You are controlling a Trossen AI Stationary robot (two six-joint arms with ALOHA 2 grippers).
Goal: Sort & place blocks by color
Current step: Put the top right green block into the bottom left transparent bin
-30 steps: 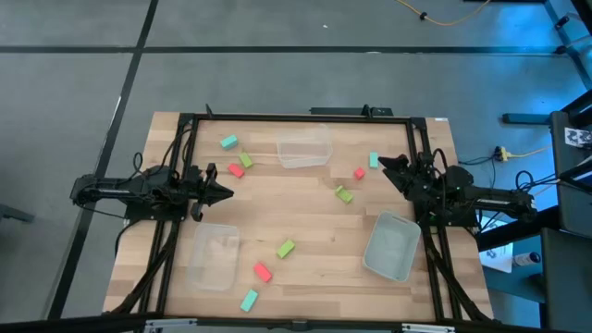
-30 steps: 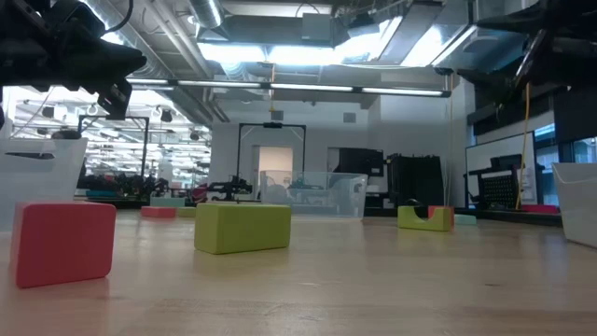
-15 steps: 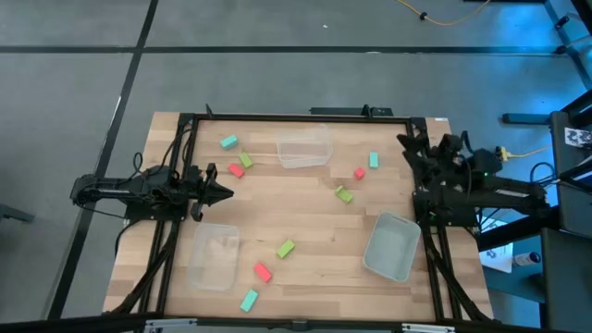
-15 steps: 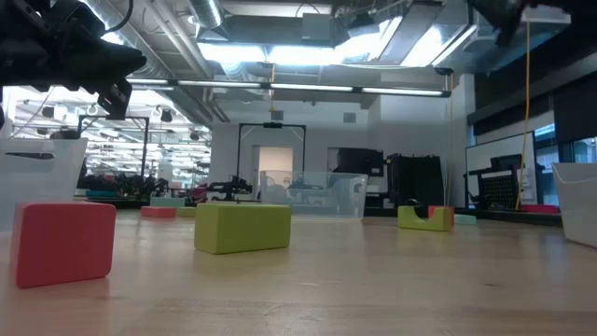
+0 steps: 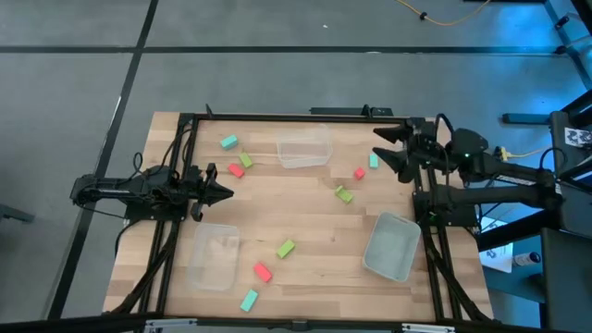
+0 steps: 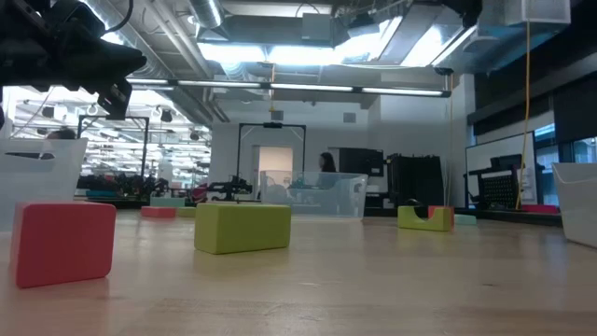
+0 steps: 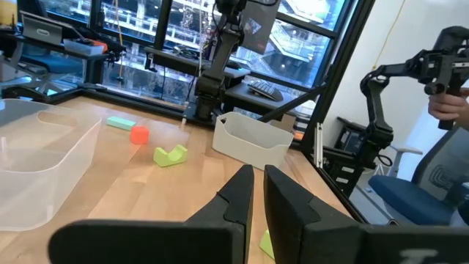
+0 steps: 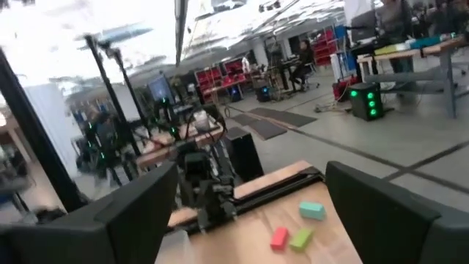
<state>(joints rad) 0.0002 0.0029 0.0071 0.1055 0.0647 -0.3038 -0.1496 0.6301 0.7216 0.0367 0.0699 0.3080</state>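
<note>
Nine small blocks lie flat and scattered on the wooden table [image 5: 314, 217]. At the far left are a teal block [image 5: 228, 141], a green block [image 5: 245, 160] and a red block [image 5: 235, 170]. Right of centre are another teal block [image 5: 374, 160], red block [image 5: 359, 173] and green block [image 5: 344, 193]. Near the front are a green [image 5: 286, 248], a red [image 5: 263, 271] and a teal block [image 5: 249, 300]. My left gripper [image 5: 227, 193] [image 7: 258, 180] waits shut at the left edge, level. My right gripper [image 5: 387, 148] [image 8: 253, 220] hangs open, high over the right side, holding nothing.
Two clear tubs and a grey one stand on the table: one at the far middle [image 5: 303, 148], one at the near left [image 5: 214, 256], one at the near right [image 5: 391, 245]. A black frame [image 5: 277, 117] runs along the far edge and both sides. Bare wood shows in the middle.
My right gripper has risen high above the table, leaving the low view at the top. It has rolled about its own line, gone a little toward the far edge and stayed open. No block or tub has moved.
</note>
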